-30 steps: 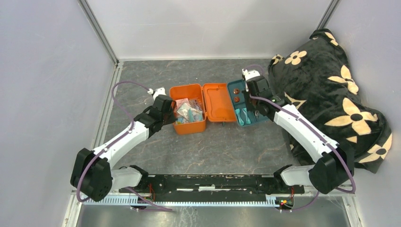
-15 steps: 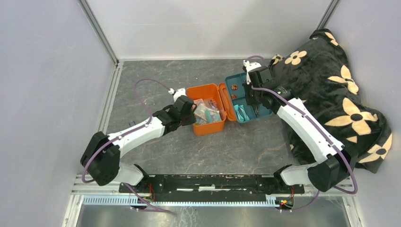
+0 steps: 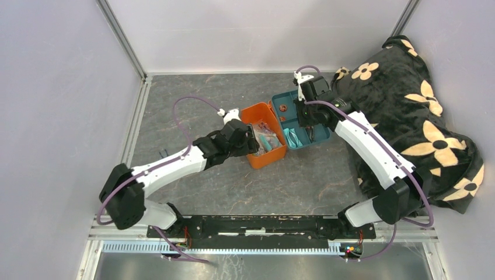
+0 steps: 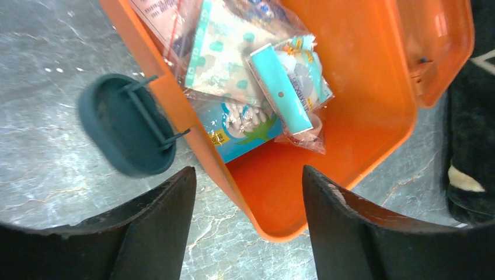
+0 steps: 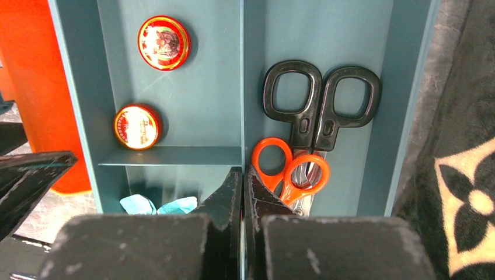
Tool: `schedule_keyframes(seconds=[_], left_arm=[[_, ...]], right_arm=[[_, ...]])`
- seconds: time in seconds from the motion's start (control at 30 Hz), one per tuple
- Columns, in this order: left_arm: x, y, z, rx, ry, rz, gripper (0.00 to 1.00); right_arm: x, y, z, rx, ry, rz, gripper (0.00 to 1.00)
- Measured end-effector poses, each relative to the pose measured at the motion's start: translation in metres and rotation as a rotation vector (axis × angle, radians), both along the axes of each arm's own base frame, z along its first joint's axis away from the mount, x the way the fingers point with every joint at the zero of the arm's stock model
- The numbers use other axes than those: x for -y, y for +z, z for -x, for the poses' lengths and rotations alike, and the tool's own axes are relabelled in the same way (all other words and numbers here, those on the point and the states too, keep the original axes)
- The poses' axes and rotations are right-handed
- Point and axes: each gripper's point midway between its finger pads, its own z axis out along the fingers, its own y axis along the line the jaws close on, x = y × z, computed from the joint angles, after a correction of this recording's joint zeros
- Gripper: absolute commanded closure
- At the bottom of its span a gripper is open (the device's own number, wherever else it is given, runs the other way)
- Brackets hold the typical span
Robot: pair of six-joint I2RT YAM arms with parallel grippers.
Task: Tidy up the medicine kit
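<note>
The medicine kit is an orange box standing open on the grey table, with bagged packets inside. Its lid lies open at the right, under the teal tray, and its dark teal latch hangs off the left wall. My left gripper is open, its fingers on either side of the box's near wall without touching it. My right gripper is shut on the middle divider of the teal tray. The tray holds two red tins, black scissors and orange scissors.
A black blanket with cream flowers is heaped at the right, near the teal tray. Metal rails and grey walls close in the table at the left and back. Both arm bases sit at the near edge.
The orange box slid right and turned. My left gripper let go and opened. My right gripper carried the teal tray slightly up and left.
</note>
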Motion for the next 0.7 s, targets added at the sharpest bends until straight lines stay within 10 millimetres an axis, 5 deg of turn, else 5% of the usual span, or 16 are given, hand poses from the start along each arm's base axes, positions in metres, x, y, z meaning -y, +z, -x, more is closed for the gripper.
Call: schedule_keyframes(seconds=[0.17,0.33,0.57,0.7], left_arm=[[-0.022,0.041,0.002,0.089,0.056,0.024,0.18],[-0.058,0.081,0.006,0.193,0.152,0.026,0.09],[-0.111,0.096,0.016,0.253,0.283,-0.077,0.0],[-0.137,0.099,0.024,0.27,0.337,-0.138,0.0]], right_arm=[[-0.017,0.002,-0.009,-0.013,0.035,-0.002,1.0],[-0.056,0.006,-0.02,-0.009,0.111,-0.004,1.0],[-0.111,-0.003,-0.026,-0.013,0.203,0.011,1.0],[-0.126,-0.018,-0.026,-0.036,0.225,0.034,1.0]])
